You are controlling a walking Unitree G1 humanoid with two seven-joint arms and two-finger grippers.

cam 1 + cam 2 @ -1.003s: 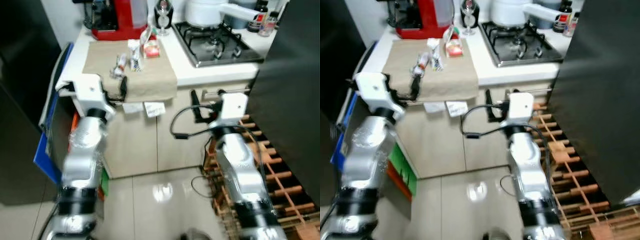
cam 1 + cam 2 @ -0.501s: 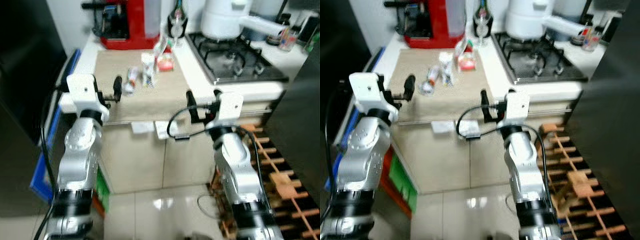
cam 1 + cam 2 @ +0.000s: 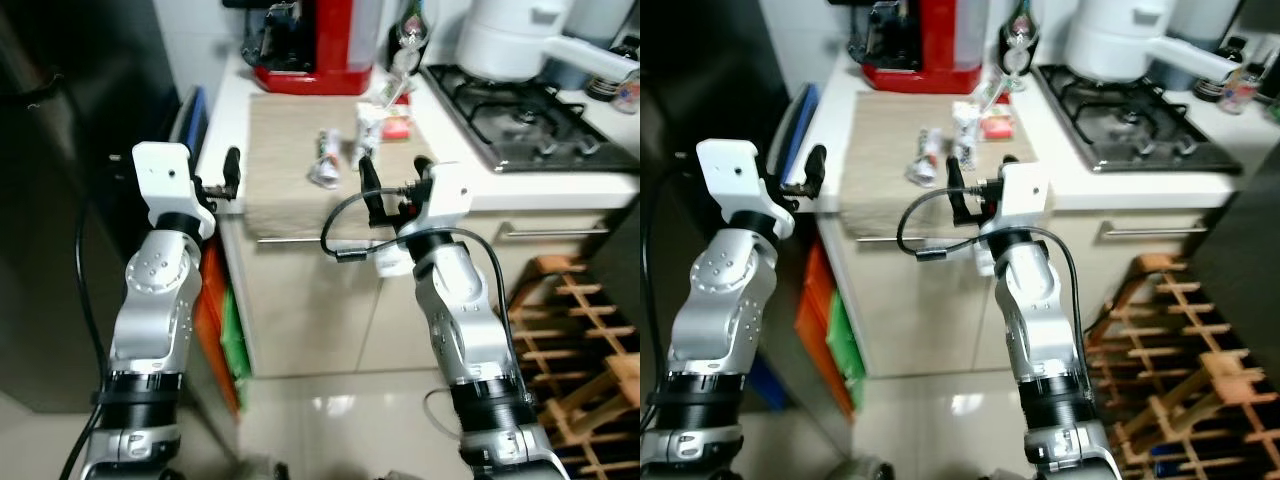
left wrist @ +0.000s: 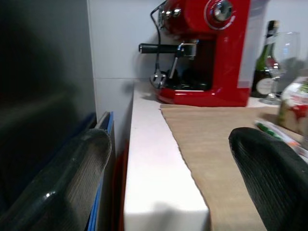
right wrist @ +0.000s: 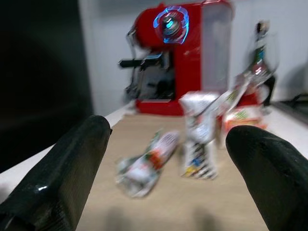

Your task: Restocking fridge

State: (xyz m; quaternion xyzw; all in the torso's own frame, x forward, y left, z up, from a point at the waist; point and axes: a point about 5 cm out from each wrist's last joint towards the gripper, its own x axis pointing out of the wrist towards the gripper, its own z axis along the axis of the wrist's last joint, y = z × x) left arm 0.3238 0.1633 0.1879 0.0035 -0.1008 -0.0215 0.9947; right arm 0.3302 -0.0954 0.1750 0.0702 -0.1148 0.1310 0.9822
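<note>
Kitchen corner: white counter point(image 3: 232, 95) running across the top of the frame, a beige mat point(image 3: 300, 150) laid over its front edge, cabinet fronts below and glossy pale floor tiles point(image 3: 330, 420) at the bottom. Your fridge point(image 3: 70, 200), dark and closed, takes the left side of the head views. Red coffee machine point(image 3: 305, 45) sits at top centre behind the mat; a wine glass point(image 4: 284, 53) and dark bottle point(image 4: 266, 62) stand just to its right, and a gas hob point(image 3: 525, 120) with a white pot point(image 3: 505, 40) occupies the upper right. Wooden rack point(image 3: 570, 330) at lower right, beside the cabinets. The items to restock lie on the mat, centre top: a crumpled packet point(image 5: 147, 163) lying flat, a small upright carton point(image 5: 199, 137) just beside it, and a red-and-white pack point(image 5: 243, 118) behind, near the glass; labels too blurred to read. Your left gripper point(image 4: 168, 178) is raised at the counter's left end, fingers spread wide, nothing between them, pointing along the counter edge toward the coffee machine. Your right gripper point(image 5: 166, 178) is raised in front of the mat's front edge, fingers also wide apart and empty, aimed at the packet and carton, clear of both.
</note>
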